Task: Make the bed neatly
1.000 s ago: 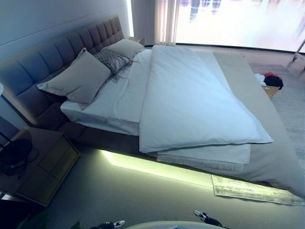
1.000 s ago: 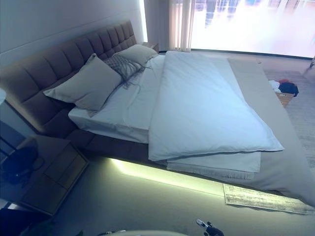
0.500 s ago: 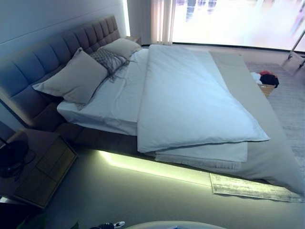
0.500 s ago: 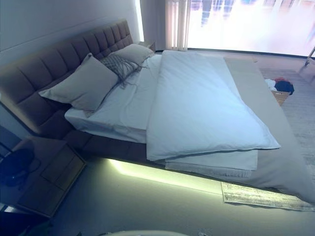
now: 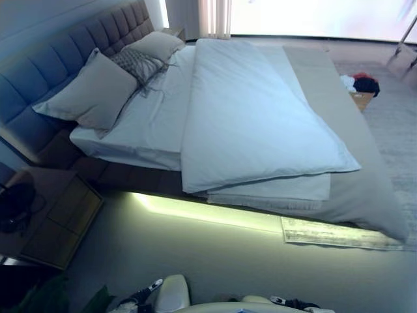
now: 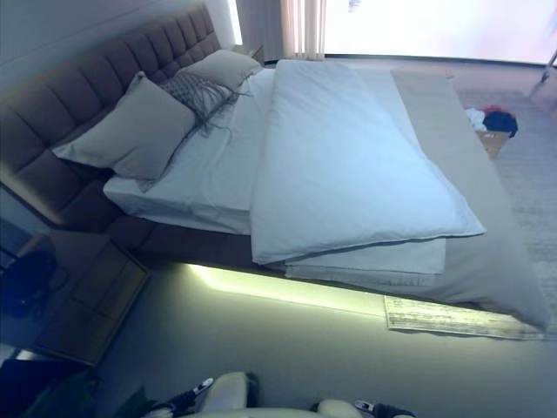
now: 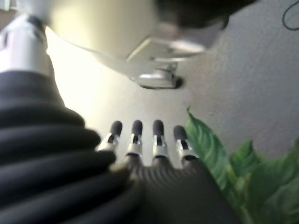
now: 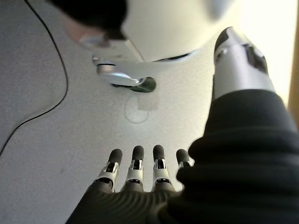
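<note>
- Bed (image 5: 98, 175): upholstered frame with a tufted headboard (image 5: 39, 78) toward 10 o'clock of the head views; the foot end runs off toward 3 o'clock. A lit strip glows under the near side rail.
- Duvet (image 5: 254, 124): pale, lying across the middle and foot of the mattress, its near edge doubled back on itself in layers at about 5 o'clock. It stops well short of the pillows, leaving the white sheet (image 5: 146, 124) bare.
- Grey blanket (image 5: 365, 195): under the duvet, spilling over the foot corner toward 4 o'clock.
- Pillows: large pillow (image 5: 91, 91) leaning on the headboard, a patterned cushion (image 5: 133, 64) behind it, a second pillow (image 5: 156, 45) toward 11 o'clock.
- Left hand (image 7: 149, 140): hangs by the robot's side over the floor, fingers straight and side by side, holding nothing. A green plant (image 7: 243, 177) is near it.
- Right hand (image 8: 140, 165): likewise down over bare floor, fingers straight, empty.
- Surroundings: nightstand (image 5: 52, 218) at 8 o'clock, rug (image 5: 339, 233) at 4 o'clock, basket of clothes (image 5: 361, 91) at 2 o'clock.
- Step in hand, as judged: approach and survey. Neither hand is near the bedding.
- Next move, as judged: close in on the near side rail, raise both hands to the folded near edge of the duvet, take hold of the top layer, and draw it toward the headboard so that it lies flat and covers the sheet.
</note>
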`<state>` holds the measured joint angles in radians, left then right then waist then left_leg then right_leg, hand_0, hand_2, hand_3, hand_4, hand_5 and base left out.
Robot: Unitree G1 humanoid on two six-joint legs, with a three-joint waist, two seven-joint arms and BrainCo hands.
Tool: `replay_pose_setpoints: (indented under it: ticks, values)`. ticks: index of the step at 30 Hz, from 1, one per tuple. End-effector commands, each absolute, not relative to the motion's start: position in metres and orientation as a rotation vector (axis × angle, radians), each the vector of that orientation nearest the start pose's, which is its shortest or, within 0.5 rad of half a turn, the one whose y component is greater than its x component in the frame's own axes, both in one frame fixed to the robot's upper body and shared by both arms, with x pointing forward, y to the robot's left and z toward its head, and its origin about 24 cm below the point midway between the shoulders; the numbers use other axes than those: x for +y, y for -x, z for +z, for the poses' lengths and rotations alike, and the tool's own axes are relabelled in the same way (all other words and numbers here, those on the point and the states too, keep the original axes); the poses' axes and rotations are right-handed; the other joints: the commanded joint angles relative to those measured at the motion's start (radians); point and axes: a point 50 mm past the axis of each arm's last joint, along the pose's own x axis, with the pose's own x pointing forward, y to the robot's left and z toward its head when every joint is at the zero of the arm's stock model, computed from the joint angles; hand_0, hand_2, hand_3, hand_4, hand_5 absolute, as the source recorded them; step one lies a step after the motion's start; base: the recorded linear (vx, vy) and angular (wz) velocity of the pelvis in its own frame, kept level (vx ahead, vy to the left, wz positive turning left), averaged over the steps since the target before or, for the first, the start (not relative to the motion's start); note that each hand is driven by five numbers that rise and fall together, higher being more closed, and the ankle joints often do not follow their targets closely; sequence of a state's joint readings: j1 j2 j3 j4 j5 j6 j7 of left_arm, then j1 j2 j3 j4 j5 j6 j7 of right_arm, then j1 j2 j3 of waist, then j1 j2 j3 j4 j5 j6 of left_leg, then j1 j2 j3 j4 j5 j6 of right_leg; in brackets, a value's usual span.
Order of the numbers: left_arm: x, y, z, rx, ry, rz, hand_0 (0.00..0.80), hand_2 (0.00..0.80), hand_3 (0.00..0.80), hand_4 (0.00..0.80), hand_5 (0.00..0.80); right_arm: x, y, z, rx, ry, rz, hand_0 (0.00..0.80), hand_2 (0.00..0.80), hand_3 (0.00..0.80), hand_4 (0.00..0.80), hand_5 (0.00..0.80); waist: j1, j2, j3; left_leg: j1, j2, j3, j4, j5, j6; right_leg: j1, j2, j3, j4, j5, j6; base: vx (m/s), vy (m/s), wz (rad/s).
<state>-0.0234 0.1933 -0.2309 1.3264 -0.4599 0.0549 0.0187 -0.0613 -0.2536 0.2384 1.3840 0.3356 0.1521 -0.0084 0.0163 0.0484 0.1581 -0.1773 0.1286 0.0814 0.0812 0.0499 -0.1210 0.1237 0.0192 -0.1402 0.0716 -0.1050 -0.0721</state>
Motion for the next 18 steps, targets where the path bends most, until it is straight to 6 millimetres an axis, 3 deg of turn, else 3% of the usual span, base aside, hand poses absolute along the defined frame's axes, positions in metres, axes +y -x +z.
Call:
replay_pose_setpoints:
  ticks: [1,2,6,8,11,14,18]
  values:
    - [0.21,-0.063,-0.173,1.35,0.082,0.275,0.0,0.0,0.0,0.0,0.0,-0.246,-0.062,-0.166,1.47,0.093,-0.233,0.0,0.0,0.0,0.0,0.0,0.057,-0.014,-0.013,-0.047,-0.018,-0.025,-0.168,0.182,0.017,0.162,-0.015,0.095,0.005,-0.098,0.095,0.452,0.101,0.06]
    - [0.21,-0.06,-0.173,1.353,0.083,0.28,0.0,0.0,0.0,0.0,0.0,-0.246,-0.062,-0.166,1.467,0.088,-0.232,0.0,0.0,0.0,0.0,0.0,0.066,-0.016,-0.018,-0.07,-0.011,-0.03,-0.168,0.19,0.014,0.187,-0.015,0.104,0.002,-0.122,0.098,0.458,0.135,0.04]
    - [0.214,-0.052,-0.174,1.374,0.065,0.316,0.0,0.0,0.0,0.0,0.0,-0.241,-0.063,-0.167,1.456,0.044,-0.25,0.0,0.0,0.0,0.0,0.0,0.091,-0.032,-0.058,-0.055,0.011,0.015,-0.168,0.156,0.02,0.262,-0.07,0.096,-0.015,-0.167,0.134,0.489,0.2,-0.38]
    - [0.221,-0.048,-0.173,1.377,0.038,0.327,0.0,0.0,0.0,0.0,0.0,-0.236,-0.065,-0.168,1.446,0.005,-0.231,0.0,0.0,0.0,0.0,0.0,0.101,-0.04,-0.076,-0.028,0.007,0.002,-0.146,0.155,0.026,0.273,-0.098,0.082,-0.005,-0.168,0.148,0.519,0.215,-0.39]
    - [0.228,-0.05,-0.172,1.386,0.001,0.319,0.0,0.0,0.0,0.0,0.0,-0.225,-0.067,-0.17,1.42,-0.032,-0.203,0.0,0.0,0.0,0.0,0.0,0.104,-0.047,-0.101,-0.03,0.0,-0.001,-0.045,0.122,0.04,0.272,-0.147,0.045,0.016,-0.15,0.168,0.454,0.232,-0.47]
    - [0.233,-0.056,-0.17,1.389,-0.016,0.31,0.0,0.0,0.0,0.0,0.0,-0.218,-0.076,-0.17,1.378,-0.066,-0.193,0.0,0.0,0.0,0.0,0.0,0.109,-0.057,-0.116,-0.058,-0.022,-0.009,0.065,0.06,0.064,0.265,-0.215,0.027,0.034,-0.109,0.196,0.382,0.241,0.02]
    - [0.236,-0.06,-0.169,1.392,-0.039,0.298,0.0,0.0,0.0,0.0,0.0,-0.214,-0.083,-0.169,1.349,-0.084,-0.187,0.0,0.0,0.0,0.0,0.0,0.108,-0.063,-0.13,-0.075,-0.049,0.016,0.135,0.004,0.097,0.263,-0.252,0.019,0.074,-0.066,0.204,0.361,0.235,-0.05]
